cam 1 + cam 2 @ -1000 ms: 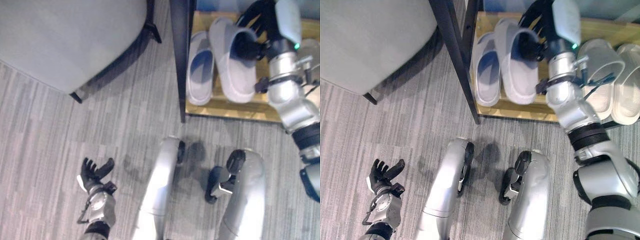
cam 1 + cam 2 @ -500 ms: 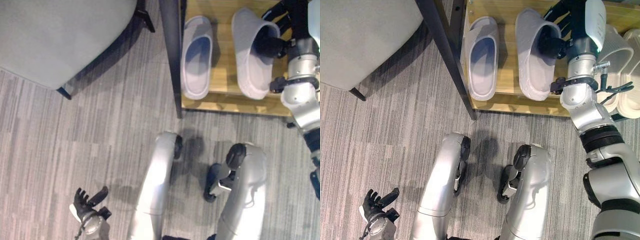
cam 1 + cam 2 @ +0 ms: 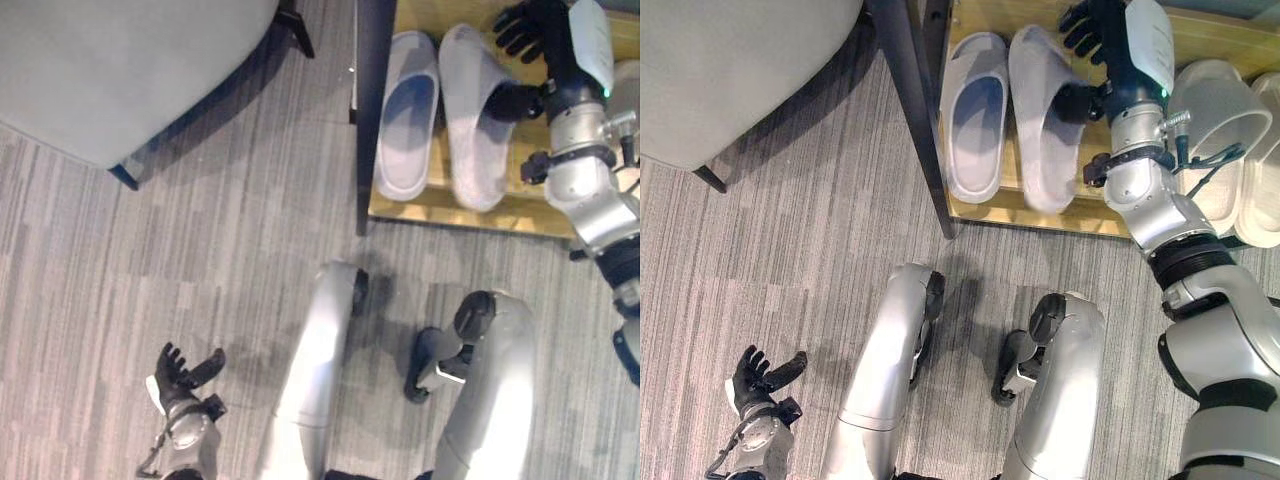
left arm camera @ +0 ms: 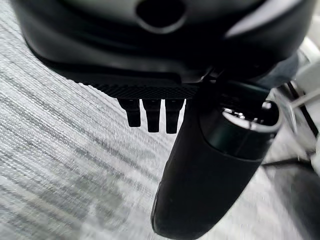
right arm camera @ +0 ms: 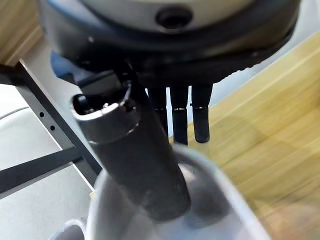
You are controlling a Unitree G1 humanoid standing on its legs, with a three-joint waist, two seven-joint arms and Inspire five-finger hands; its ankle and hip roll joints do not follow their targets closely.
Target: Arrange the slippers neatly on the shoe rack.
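No readable print. My right hand (image 3: 1095,40), fingers spread, thumb inside grey slipper (image 3: 1040,120) on shoe rack (image 3: 1080,212); left hand (image 3: 760,378) spread.

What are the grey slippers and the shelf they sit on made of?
The two grey slippers look like soft moulded foam or rubber: smooth, matte, one piece. The shelf looks like pale wood, with visible grain and a light sheen.
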